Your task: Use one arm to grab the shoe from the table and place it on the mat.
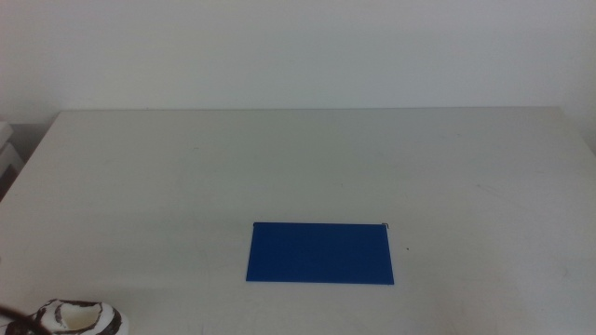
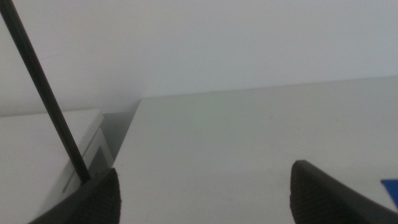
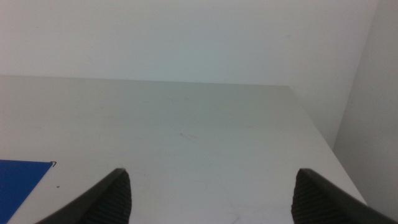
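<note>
The shoe, white with dark markings and a pale lining, sits at the near left corner of the table, cut off by the middle view's bottom edge. The deep-blue mat lies flat at the table's centre, with nothing on it. Neither gripper shows in the middle view. My left gripper is open and empty over bare table; a corner of the mat shows beside it. My right gripper is open and empty, with a corner of the mat in its view. The shoe shows in neither wrist view.
A white box-like object stands just off the table's left edge, also in the left wrist view. A black cable crosses the left wrist view. A pale wall stands behind the table's far edge.
</note>
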Robot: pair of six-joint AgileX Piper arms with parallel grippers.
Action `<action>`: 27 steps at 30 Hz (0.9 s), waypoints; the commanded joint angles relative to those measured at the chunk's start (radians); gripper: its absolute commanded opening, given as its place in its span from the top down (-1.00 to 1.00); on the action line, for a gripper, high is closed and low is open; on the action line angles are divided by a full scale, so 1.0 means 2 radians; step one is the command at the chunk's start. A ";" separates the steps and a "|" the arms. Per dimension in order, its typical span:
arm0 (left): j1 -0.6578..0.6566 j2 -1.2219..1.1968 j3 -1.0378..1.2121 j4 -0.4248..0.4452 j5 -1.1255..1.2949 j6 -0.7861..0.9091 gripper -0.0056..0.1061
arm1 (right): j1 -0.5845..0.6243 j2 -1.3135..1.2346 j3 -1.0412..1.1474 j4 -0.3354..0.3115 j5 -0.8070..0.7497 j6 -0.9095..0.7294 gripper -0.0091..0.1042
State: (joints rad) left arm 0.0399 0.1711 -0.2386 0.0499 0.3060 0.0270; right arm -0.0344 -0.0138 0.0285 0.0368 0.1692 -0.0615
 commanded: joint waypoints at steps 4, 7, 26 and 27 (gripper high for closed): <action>0.000 0.058 -0.092 -0.006 0.015 -0.006 -0.77 | -0.002 -0.011 -0.005 -0.004 -0.040 -0.006 -0.33; 0.000 0.091 -0.137 -0.010 0.055 -0.005 -0.77 | -0.002 -0.011 -0.005 -0.004 -0.040 -0.006 -0.33; 0.000 0.279 -0.454 -0.035 0.446 0.000 -0.77 | -0.002 -0.011 -0.005 -0.004 -0.040 -0.006 -0.33; 0.000 0.286 -0.467 -0.035 0.463 0.000 -0.77 | -0.002 -0.011 -0.005 -0.004 -0.040 -0.006 -0.33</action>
State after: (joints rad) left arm 0.0399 0.7166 -1.1160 -0.0094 1.2226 0.0289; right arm -0.0344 -0.0138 0.0285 0.0368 0.1692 -0.0615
